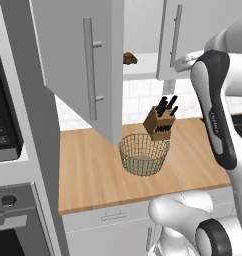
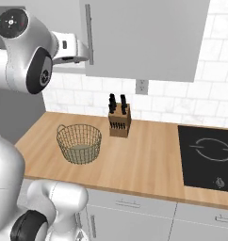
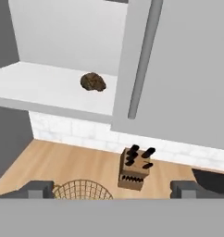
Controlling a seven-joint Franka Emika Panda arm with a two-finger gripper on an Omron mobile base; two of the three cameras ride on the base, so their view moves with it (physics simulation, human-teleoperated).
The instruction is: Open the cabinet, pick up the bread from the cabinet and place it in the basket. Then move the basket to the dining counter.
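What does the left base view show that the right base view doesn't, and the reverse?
Left base view alone: the bread on the cabinet shelf, behind the swung-open door, and an oven at the left edge. Right base view alone: the black cooktop set in the worktop. Both: the empty basket beside the knife block on the wood worktop, under the tile backsplash.

I see the wood worktop [image 1: 93, 175] carrying the basket [image 1: 143, 155] just beside the knife block [image 1: 159, 125]; the bread [image 3: 93, 82] lies on the cabinet shelf [image 3: 35, 85].
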